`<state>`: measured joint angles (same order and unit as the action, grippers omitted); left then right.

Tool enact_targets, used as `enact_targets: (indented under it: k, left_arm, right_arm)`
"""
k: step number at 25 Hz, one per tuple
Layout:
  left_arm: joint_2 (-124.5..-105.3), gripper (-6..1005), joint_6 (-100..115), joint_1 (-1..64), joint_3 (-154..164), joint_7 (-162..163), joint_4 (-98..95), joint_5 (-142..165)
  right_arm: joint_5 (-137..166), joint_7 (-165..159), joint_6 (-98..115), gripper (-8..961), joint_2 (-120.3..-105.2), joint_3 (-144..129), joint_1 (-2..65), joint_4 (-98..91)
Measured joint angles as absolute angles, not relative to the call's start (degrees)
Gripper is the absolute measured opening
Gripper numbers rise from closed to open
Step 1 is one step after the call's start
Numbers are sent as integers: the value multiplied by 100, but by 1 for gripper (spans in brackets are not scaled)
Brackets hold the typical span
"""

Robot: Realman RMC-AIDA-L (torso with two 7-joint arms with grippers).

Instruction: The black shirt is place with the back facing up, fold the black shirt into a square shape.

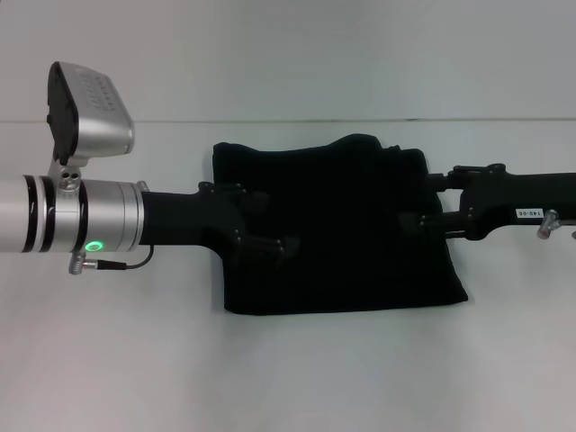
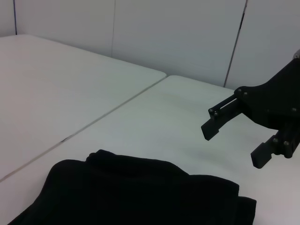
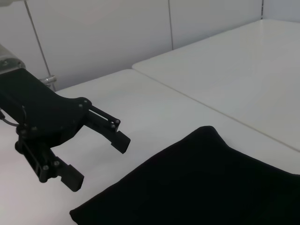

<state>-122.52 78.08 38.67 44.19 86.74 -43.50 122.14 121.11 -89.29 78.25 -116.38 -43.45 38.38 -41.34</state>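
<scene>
You have the black shirt (image 1: pixel 337 225) lying folded into a rough, slightly rumpled rectangle in the middle of the white table (image 1: pixel 288 378), with the left gripper (image 1: pixel 270 229) and right gripper (image 1: pixel 423 202) hovering over its two sides, both spread wide and holding nothing.

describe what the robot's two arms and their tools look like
The left arm is a silver cylinder with black rings, a glowing green ring light, a thin black cable, and a silver-and-black camera box on top. Its left tool is matte black with flat fingers and small screws. The right tool is the same black build, carrying a small white printed label.
</scene>
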Motion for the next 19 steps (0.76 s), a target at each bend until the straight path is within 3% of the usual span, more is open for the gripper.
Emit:
enact_targets:
  k: [19]
  left_arm:
    - [-12288,904,7835,3833,4428,8835,-4375,12250]
  right_arm:
    - [12270,-9176,7799,882,-11657,-4347,3806,-4158]
